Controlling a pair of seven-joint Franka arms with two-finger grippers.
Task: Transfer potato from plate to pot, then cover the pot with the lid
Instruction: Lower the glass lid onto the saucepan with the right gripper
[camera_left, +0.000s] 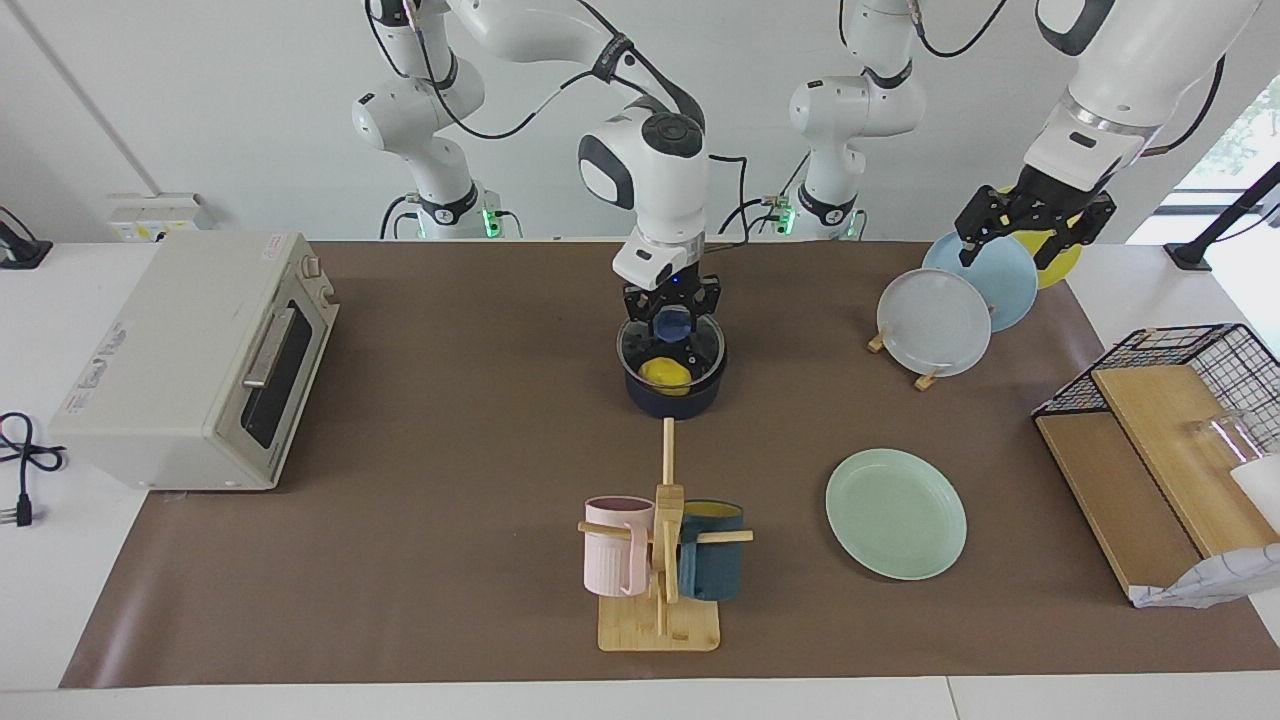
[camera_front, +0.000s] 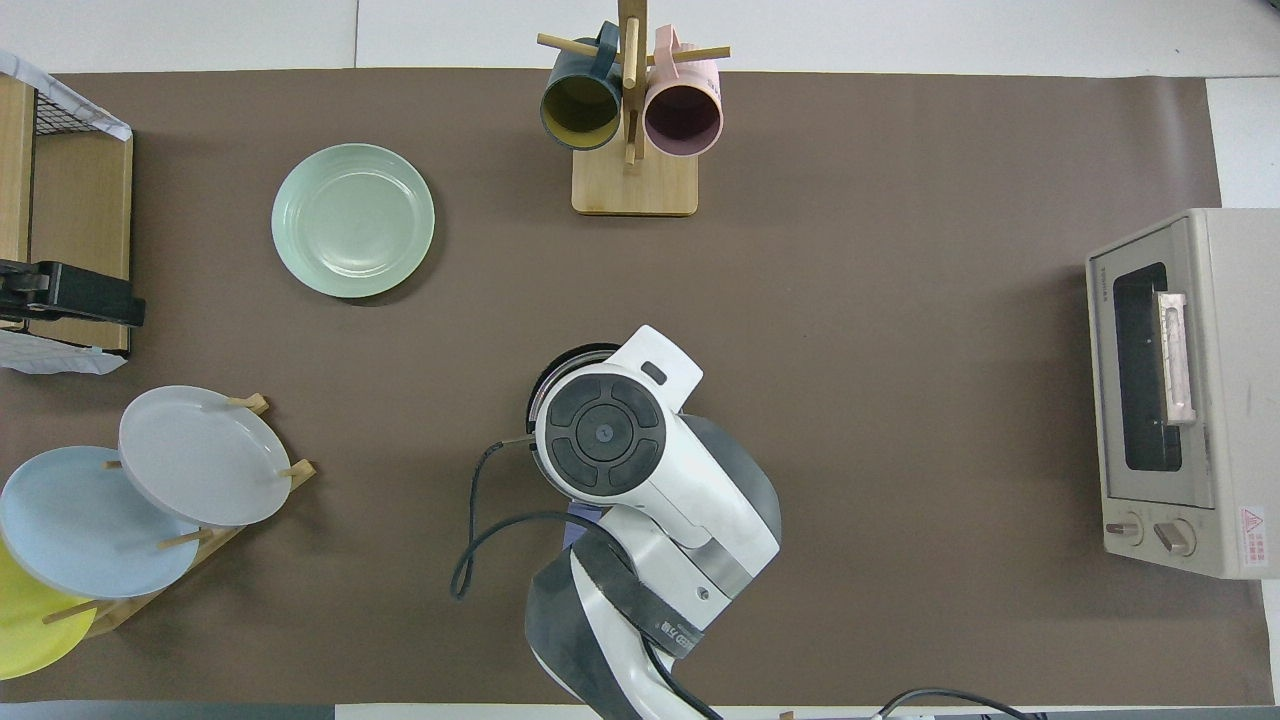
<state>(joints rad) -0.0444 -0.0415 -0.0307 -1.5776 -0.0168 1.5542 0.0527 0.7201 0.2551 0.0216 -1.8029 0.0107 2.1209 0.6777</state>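
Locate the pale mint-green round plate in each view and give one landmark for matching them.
Facing view: the pale mint-green round plate lies low in the picture, toward the left arm's end of the table, with nothing on it.
Overhead view: the same plate lies high in the picture, toward that same end.
Shared landmark: the wooden mug rack stands beside the plate in both.

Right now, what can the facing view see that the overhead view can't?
Only the facing view shows the potato in the pot, and the right gripper shut on the lid's knob, lid at the pot's rim. Only the overhead view looks into the two mugs. Both show the green plate, bare, and the toaster oven. The left gripper waits, open, over the plate rack.
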